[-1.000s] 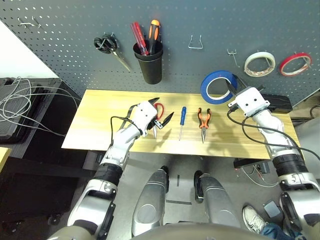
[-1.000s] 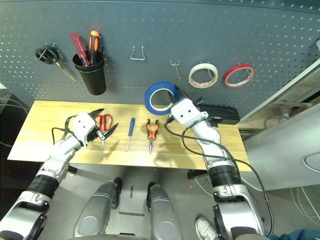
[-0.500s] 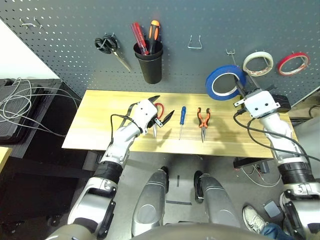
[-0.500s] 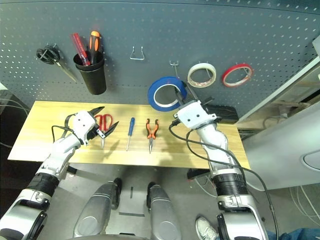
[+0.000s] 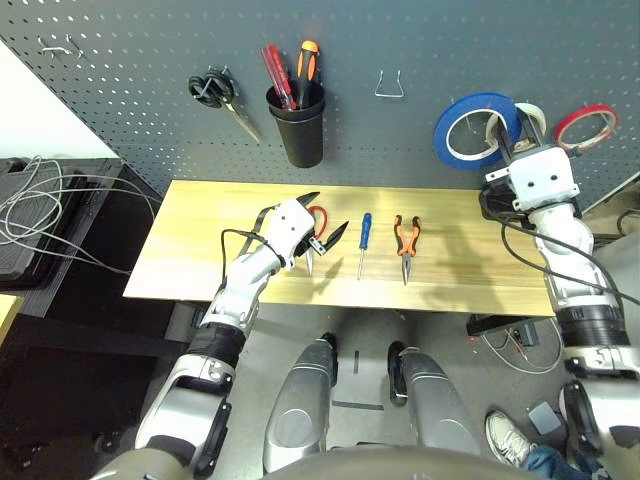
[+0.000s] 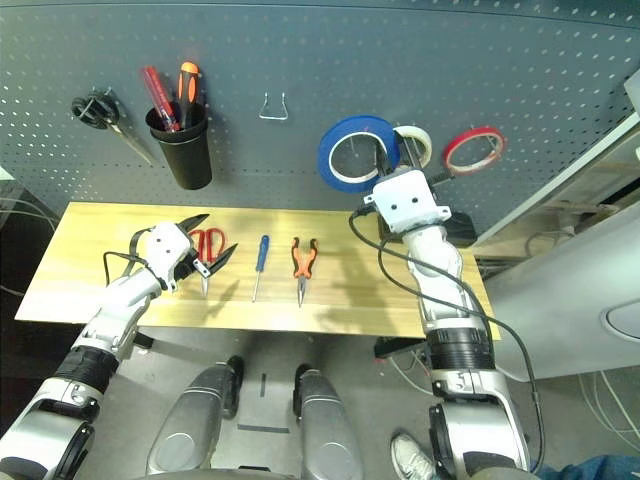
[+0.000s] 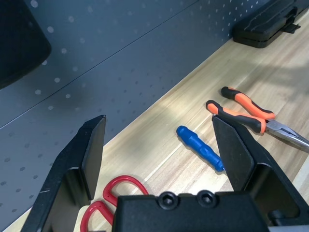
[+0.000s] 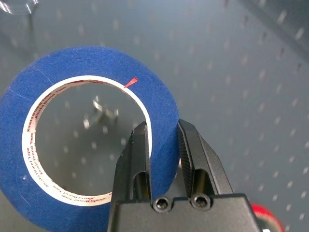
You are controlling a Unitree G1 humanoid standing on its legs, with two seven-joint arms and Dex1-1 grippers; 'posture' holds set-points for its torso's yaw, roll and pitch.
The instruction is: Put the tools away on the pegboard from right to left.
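With right claw (image 8: 161,145) pinching the rim of the blue tape (image 8: 58,77), held up against the pegboard (image 5: 120,100) by the white roll (image 5: 528,112), best to centre the roll's opening over the hook (image 8: 104,112) before easing it on; left claw (image 7: 164,150) spread over the table (image 5: 200,230).

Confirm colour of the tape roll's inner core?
White with red print, on the blue tape roll; clearest in right wrist view.

Around hook (image 8: 104,112): bare pegboard (image 5: 400,40).
Right of it: white tape roll (image 6: 415,140).
Table (image 5: 200,230) left end: bare.
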